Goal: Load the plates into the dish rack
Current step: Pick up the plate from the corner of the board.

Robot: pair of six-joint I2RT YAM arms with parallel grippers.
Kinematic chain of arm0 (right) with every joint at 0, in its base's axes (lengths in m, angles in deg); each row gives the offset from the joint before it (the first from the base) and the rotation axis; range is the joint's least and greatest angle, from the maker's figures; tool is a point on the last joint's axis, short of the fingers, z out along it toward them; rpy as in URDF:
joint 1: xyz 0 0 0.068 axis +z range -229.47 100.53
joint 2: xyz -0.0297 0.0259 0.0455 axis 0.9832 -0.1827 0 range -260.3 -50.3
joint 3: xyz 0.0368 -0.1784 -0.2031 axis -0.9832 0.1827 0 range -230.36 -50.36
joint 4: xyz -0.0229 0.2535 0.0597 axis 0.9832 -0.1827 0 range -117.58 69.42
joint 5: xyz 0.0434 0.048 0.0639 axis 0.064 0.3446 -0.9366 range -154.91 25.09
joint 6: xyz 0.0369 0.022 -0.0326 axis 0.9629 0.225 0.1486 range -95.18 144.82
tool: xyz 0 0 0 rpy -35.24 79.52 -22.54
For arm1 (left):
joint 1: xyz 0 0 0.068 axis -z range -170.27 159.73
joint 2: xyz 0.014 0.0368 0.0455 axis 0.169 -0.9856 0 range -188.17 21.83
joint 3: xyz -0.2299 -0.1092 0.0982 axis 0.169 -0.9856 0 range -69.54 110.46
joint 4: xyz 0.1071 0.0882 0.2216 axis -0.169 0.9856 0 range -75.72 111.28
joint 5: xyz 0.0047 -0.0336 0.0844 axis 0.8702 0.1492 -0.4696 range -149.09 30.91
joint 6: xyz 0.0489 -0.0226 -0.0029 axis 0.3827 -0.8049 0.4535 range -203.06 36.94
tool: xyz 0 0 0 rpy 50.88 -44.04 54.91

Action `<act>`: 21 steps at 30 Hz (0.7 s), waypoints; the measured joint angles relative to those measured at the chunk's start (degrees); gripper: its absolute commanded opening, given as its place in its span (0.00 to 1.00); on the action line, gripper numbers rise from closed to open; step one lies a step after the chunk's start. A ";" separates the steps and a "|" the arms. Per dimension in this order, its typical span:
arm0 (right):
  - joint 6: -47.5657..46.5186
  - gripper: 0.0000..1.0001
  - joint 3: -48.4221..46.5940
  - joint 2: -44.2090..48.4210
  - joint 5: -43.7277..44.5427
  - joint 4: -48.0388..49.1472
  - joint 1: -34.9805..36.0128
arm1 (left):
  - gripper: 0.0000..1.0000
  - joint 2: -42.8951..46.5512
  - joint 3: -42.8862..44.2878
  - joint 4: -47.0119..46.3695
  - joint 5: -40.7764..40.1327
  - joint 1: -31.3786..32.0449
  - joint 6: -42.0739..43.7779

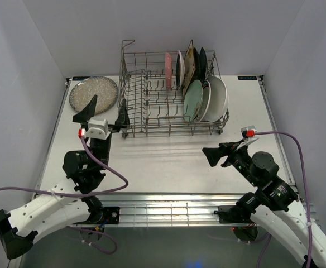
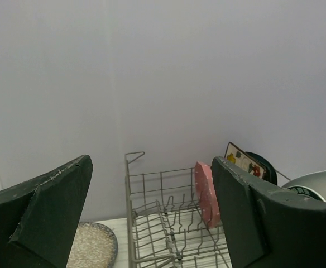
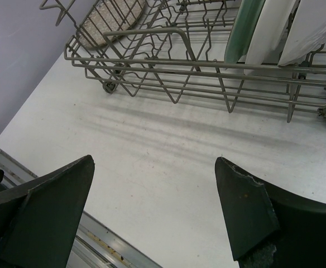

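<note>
One plate is off the rack: the speckled silver plate (image 1: 93, 94) lies flat at the back-left corner of the bench (image 1: 168, 162), just beside the dish rack (image 1: 152, 95). The rest stand on edge in the rack's right half.

Back row: pink plate (image 1: 168, 71) on its own, then a white one, the cream floral plate (image 1: 189, 62) and two dark ones packed tight. Front row: pale green plate (image 1: 192, 101), then two white ones, the big white plate (image 1: 217, 97) outermost. Overlap hides most faces, so it's probably eight in the rack, can't confirm.

Left jaws are released, spread wide and empty, between the speckled silver plate and the rack's front-left corner. From above, the inner finger overlaps the rack's corner wire; it's well above the rack, not touching. The left wrist view crops the speckled silver plate at the bottom and the plates at the right edge.

Right jaws are released and empty, over bare bench in front of the rack's right end, apart from it. The right wrist view shows the rack's lower front wires and plate bottoms.

Room: a wide bench strip between the rack front and the near rail (image 1: 168, 202). Tight on the left, where the speckled silver plate sits near the bench edge and side wall.
</note>
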 measured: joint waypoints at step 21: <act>0.22 0.94 0.04 3.10 -0.39 -0.11 0.00 | 0.98 12.98 -20.00 -7.26 -4.28 -0.85 27.96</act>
